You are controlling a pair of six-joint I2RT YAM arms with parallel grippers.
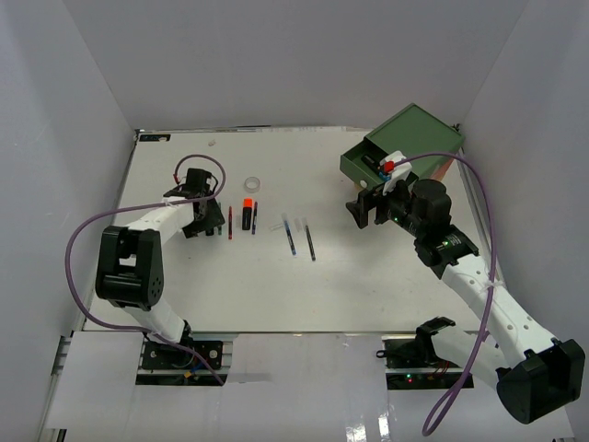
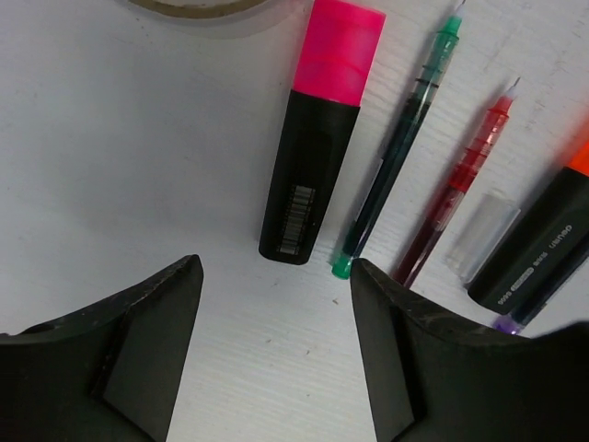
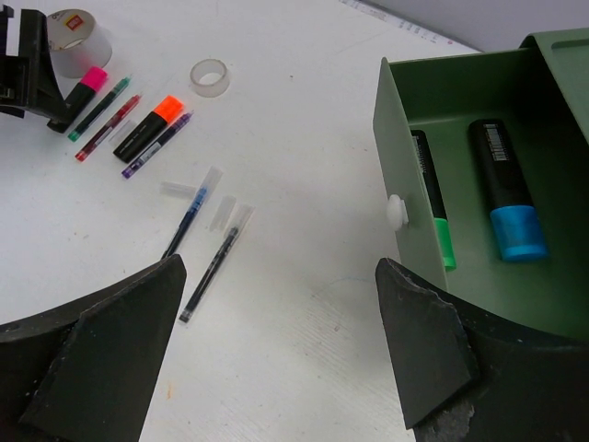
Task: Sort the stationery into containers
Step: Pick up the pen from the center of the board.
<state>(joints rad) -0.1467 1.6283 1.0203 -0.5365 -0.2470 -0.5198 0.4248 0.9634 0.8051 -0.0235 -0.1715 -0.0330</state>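
The pink-capped marker (image 2: 308,138) lies flat on the table (image 1: 368,285). Its black butt end points at the left gripper (image 2: 276,304), whose jaws stand apart with bare table between them, grasping nothing. Only that butt end reaches the line of the fingertips; the body lies ahead of them.

Just beside the marker, on the side toward my right, a green pen (image 2: 396,157) runs nearly parallel to it. Beyond that come a red pen (image 2: 456,180), a loose clear cap (image 2: 483,235) and the orange-capped marker (image 2: 543,239). Past the marker's pink end sits the beige tape roll (image 3: 78,37), and the small clear roll (image 3: 210,77) is farther off. Well apart from the marker, across the table, the green drawer (image 3: 391,138) stands pulled out. It holds a green-capped marker (image 3: 433,207) and a blue-capped marker (image 3: 506,193). The right gripper (image 3: 281,276) hangs in front of it, spread wide and empty.

From where I stand, the left arm looks lined up for the pink one, and the worry is that green pen. Its tip lies close to the finger on that side, so a slightly skewed approach could pinch both or flick the pen away. A grip only on the butt end could also let the flat body swing or slip out. The right gripper parked at the drawer's mouth may crowd the drop.
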